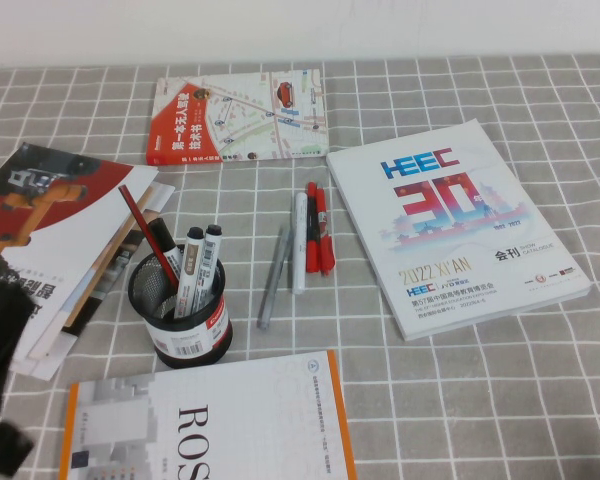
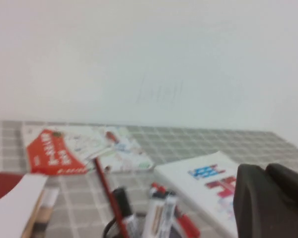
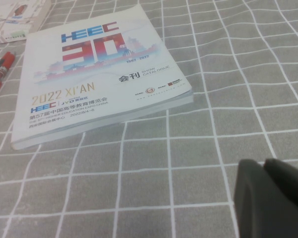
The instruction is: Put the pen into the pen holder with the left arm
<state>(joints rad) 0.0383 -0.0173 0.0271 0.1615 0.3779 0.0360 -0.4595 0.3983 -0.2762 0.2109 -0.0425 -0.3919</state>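
The black mesh pen holder (image 1: 180, 310) stands front left on the checked cloth. Two thick markers with white barrels and black caps (image 1: 193, 270) stand tilted in it, with a red pen (image 1: 148, 236) and a dark pen. In the left wrist view the holder's rim (image 2: 109, 229) and the markers (image 2: 159, 213) show at the lower edge. My left gripper (image 2: 266, 169) is shut and empty, raised to the holder's left; in the high view it is a black blur (image 1: 2, 350) at the left edge. My right gripper (image 3: 264, 162) is shut and empty above bare cloth near the white catalogue.
A grey pen (image 1: 272, 275), a slim white pen (image 1: 300, 243) and red pens (image 1: 320, 232) lie right of the holder. A white catalogue (image 1: 450, 230) lies right, a red map book (image 1: 235, 117) at the back, stacked booklets (image 1: 50, 220) left, an orange-edged book (image 1: 220, 425) in front.
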